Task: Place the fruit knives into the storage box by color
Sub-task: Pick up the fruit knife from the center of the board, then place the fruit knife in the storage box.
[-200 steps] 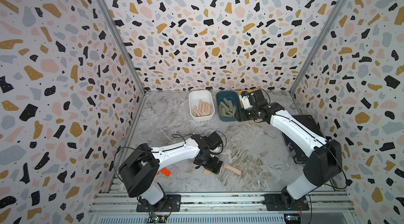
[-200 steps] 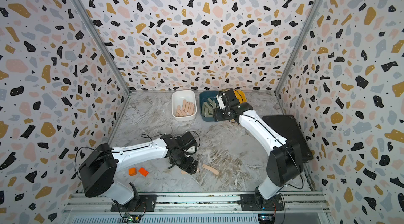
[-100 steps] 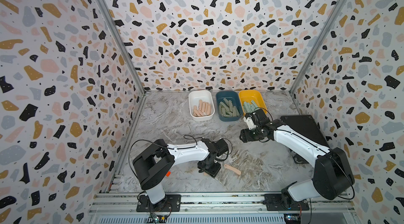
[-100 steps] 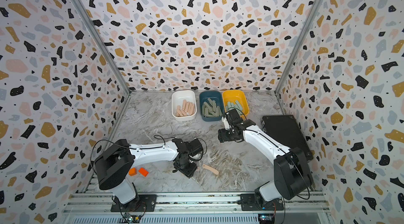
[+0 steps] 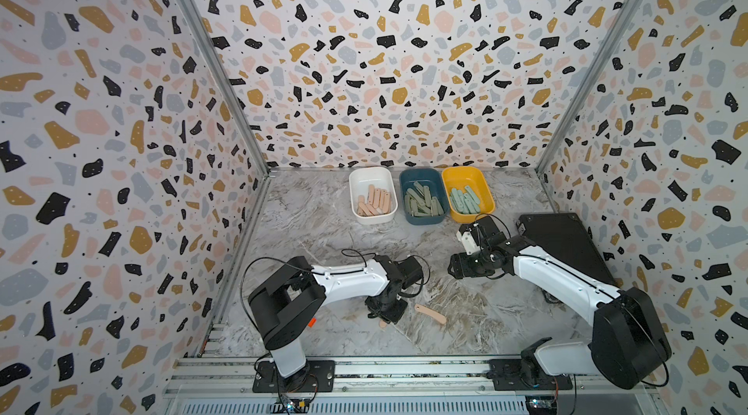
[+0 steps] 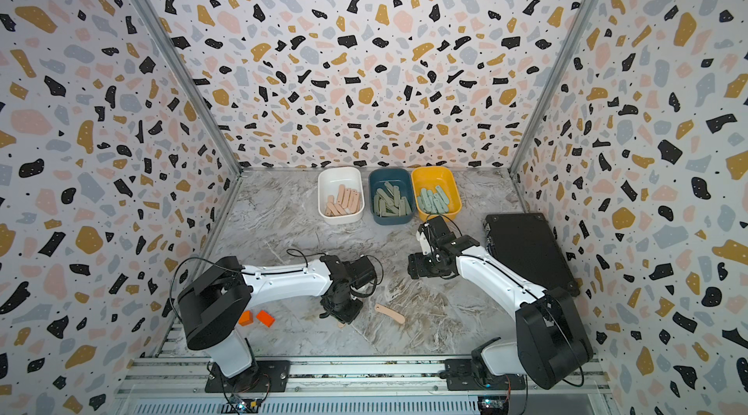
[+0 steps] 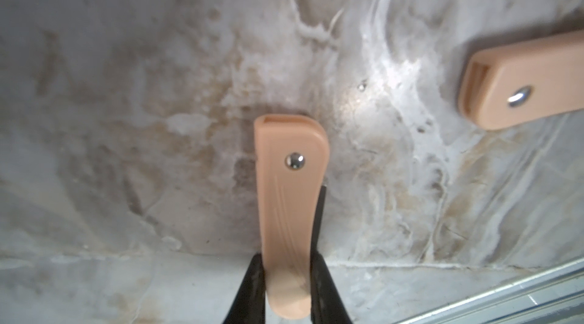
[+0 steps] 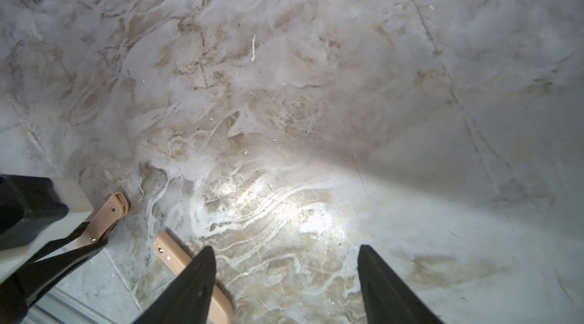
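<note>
My left gripper (image 7: 287, 259) is shut on a peach-pink fruit knife (image 7: 289, 180), low over the marble table near the front; in both top views only the knife's tip (image 5: 382, 324) shows under it. A second pink knife (image 5: 431, 313) (image 7: 521, 85) lies flat just to its right. My right gripper (image 8: 286, 251) hangs open and empty above the table's middle (image 5: 455, 267). At the back stand three storage boxes: a white box (image 5: 352, 190) with pink knives, a blue box (image 5: 402, 190) with sage green ones, and a yellow box (image 5: 485, 194) with mint teal ones.
A black pad (image 5: 566, 247) lies along the right wall behind my right arm. Two small orange blocks (image 6: 265, 318) sit at the front left by my left arm's base. A metal rail (image 5: 404, 368) edges the front, and patterned walls close the other three sides.
My left gripper has shut on the pink knife at the front. My right arm has drawn back from the boxes to the table's middle, jaws open.
</note>
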### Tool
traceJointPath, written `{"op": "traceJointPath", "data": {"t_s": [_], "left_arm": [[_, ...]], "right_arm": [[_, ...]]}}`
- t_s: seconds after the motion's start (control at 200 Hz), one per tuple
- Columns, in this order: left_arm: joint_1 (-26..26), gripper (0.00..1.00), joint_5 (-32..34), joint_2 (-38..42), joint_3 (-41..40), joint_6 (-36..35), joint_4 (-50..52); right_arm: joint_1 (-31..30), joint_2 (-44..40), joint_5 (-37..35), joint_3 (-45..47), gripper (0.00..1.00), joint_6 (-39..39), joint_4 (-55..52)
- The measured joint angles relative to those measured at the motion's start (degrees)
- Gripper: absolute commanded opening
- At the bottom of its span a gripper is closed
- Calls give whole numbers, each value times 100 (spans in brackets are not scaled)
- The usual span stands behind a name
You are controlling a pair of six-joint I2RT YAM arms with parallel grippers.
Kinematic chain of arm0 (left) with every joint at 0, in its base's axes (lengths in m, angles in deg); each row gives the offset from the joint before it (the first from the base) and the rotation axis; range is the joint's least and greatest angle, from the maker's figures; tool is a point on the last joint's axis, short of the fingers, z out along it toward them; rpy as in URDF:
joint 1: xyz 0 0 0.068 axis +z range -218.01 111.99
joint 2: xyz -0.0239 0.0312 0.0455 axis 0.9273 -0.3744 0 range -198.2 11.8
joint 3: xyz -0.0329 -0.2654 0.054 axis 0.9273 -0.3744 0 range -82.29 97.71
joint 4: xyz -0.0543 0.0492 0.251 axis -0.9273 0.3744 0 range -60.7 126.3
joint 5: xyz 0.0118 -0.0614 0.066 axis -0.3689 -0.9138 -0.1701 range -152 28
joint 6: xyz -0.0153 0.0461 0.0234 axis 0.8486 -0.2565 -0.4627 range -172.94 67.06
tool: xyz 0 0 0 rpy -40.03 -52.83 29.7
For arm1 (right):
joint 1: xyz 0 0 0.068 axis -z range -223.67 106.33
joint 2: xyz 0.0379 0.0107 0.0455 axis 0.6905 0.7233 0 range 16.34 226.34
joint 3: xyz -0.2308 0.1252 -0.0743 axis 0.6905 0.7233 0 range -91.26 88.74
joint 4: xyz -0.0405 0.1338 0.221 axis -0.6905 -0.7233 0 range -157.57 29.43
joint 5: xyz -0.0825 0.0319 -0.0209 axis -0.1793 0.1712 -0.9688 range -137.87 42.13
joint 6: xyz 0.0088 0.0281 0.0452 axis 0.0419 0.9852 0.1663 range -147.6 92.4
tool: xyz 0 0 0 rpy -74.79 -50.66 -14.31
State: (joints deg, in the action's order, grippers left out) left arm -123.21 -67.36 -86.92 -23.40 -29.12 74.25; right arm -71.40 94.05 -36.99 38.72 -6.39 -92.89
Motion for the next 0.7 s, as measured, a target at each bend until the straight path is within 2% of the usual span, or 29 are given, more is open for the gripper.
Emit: {"op": "traceJointPath", "data": {"t_s": [0.15,0.345,0.456,0.541,0.701], "left_arm": [[664,5,9,90,546,125,109],[1996,0,214,-190,2164,197,319],[2614,0,345,-848,3281,186,494],[2964,1,485,-1582,4269,127,754],[3193,2,789,-2889,6033,-79,1154]], "right_arm": [[0,-79,188,101,73,76,136],[-9,-50,568,474,73,201,376],[-118,-31,667,586,72,234,452],[-448,-31,568,608,71,216,450],[-1305,-31,83,728,69,173,448]]}}
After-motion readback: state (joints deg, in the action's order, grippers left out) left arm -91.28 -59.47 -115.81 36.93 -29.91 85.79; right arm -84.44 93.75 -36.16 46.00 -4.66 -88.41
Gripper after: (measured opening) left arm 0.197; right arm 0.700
